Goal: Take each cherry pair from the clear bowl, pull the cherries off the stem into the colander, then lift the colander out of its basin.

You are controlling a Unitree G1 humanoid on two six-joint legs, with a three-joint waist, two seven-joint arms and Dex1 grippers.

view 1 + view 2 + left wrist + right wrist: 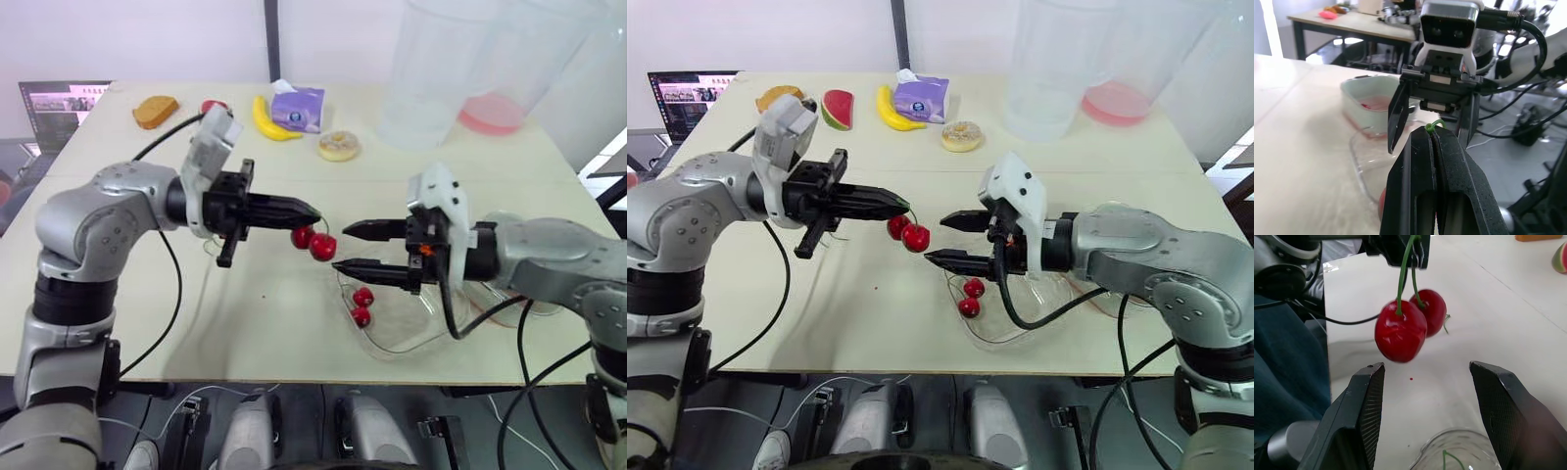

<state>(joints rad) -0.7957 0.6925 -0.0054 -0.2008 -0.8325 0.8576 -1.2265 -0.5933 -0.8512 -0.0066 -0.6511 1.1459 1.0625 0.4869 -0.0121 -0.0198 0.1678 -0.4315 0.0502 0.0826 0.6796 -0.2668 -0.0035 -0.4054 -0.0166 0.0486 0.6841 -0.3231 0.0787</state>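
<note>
Right wrist view: cherry pair [1406, 325] hangs above worktop [1508, 308] w/ stem [1400, 279] clamped in left gripper [312, 212], right gripper [1426, 366] apart just beside; fruit light, slick, bruisable, so prob. cup one cherry, not stem.

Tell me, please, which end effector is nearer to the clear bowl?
Right. The right end effector, open, hovers over the edge of the bowl; the left end effector is off to its left, shut on the stem of the cherry pair.
</note>
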